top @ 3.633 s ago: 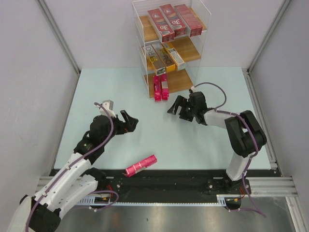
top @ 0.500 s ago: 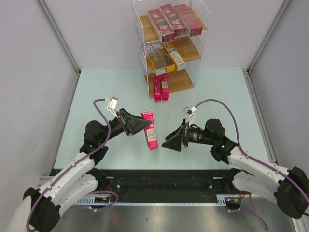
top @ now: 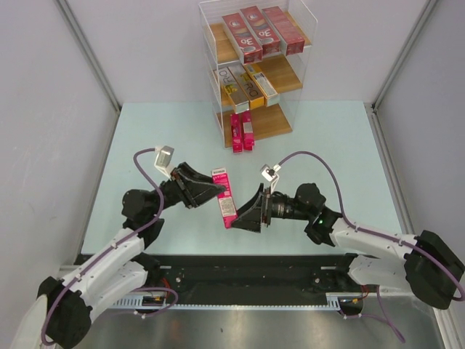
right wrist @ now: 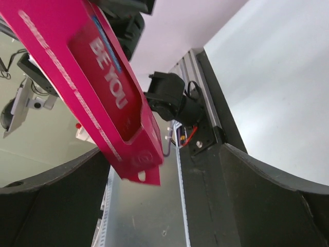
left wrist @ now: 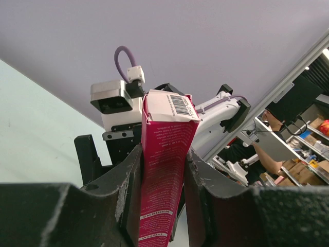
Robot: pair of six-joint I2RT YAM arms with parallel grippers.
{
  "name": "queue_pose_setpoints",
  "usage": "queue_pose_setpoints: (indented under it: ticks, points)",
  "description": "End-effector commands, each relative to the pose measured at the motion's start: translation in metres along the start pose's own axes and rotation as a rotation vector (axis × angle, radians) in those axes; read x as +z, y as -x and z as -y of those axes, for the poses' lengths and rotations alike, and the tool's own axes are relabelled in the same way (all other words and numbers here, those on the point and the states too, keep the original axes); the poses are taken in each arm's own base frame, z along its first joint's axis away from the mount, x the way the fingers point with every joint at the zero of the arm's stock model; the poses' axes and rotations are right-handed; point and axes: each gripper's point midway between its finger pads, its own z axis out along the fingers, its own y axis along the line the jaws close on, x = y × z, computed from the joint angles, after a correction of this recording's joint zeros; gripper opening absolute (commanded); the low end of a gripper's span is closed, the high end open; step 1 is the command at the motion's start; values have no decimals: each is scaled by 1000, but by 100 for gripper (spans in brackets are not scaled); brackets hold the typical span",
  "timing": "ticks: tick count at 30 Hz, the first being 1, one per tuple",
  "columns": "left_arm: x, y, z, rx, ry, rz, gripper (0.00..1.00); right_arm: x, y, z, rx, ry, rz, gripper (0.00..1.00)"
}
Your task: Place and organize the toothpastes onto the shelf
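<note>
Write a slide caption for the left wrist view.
Left tool shut on a pink carton, barcode end toward the camera, right arm behind it.

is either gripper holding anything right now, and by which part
The left gripper pinches the pink toothpaste carton across its sides near mid-length; the right gripper is open at its lower end, not gripping.

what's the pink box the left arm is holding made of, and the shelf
The pink carton looks like thin printed cardboard, slightly glossy: folded end flap with a barcode. The shelf has light matte boards, seemingly wood, and see-through walls, probably acrylic.
</note>
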Motion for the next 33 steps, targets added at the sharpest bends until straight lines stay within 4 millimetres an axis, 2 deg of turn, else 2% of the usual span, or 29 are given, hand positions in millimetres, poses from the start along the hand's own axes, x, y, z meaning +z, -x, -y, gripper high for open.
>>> queue_pose_setpoints:
  ticks: [1,4,8,11,13,14,15,17,18,19,20,21,22,24,25,26,27,29,30,31,33]
  points:
    - [-1,7,18,5,-90,35,25,12,40,-36,-55,108,120,90]
    - [0,7,18,1,-97,38,25,17,42,-40,-52,123,117,80]
    - [-1,9,20,10,-102,49,25,20,40,-46,-46,153,94,48]
    - [-1,10,18,19,-86,51,26,19,40,-50,-46,162,89,41]
    - [-1,10,16,28,-70,53,34,16,42,-49,-49,144,99,39]
    - [-1,10,16,31,-67,55,39,16,42,-47,-60,129,102,36]
    - [-2,10,16,33,-61,56,54,15,41,-43,-56,108,95,36]
    - [-2,11,12,48,-32,56,70,11,48,-43,-66,91,114,33]
    - [-1,13,11,56,-16,60,88,10,47,-39,-57,73,109,32]
    - [-2,9,-1,58,35,43,94,7,52,-33,-53,54,122,31]
    - [-3,12,-1,73,54,53,99,5,54,-32,-52,45,127,30]
    - [-3,15,-3,109,74,56,100,4,53,-26,-41,24,121,29]
    - [-5,10,-14,90,131,32,100,1,56,-22,-37,9,126,29]
    - [-7,21,-18,154,200,57,100,-2,56,-14,-32,-21,119,29]
    - [-12,15,-32,134,275,34,100,-4,57,-9,-33,-37,118,28]
    - [-15,19,-40,144,332,52,100,-7,60,-1,-30,-63,126,28]
    - [-18,26,-40,190,365,64,100,-10,57,6,-21,-90,110,28]
    - [-29,21,-56,183,472,37,100,-18,59,23,-1,-143,108,28]
    - [-35,31,-62,224,534,69,100,-21,59,29,7,-162,105,27]
    - [-43,25,-72,213,595,46,100,-24,60,34,8,-179,104,27]
    - [-54,31,-82,243,684,60,100,-32,64,47,25,-219,108,26]
